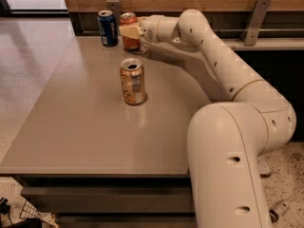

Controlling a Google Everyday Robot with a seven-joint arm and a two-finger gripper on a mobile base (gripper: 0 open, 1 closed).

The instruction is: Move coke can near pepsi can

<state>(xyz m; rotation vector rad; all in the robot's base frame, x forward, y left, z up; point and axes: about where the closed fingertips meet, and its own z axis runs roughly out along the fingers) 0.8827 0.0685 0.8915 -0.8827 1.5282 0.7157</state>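
Coke can [131, 42] stood upright at far edge of table [71, 127], long axis vertical, silver top up, just beside pepsi can [108, 28]. Gripper [130, 31] clamped around its middle. Tan-gold can [133, 82] nearer, apart.

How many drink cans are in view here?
3. The pepsi can stands at the far edge of the table, the coke can right beside it in the end effector, a tan can alone mid-table. None looks hidden.
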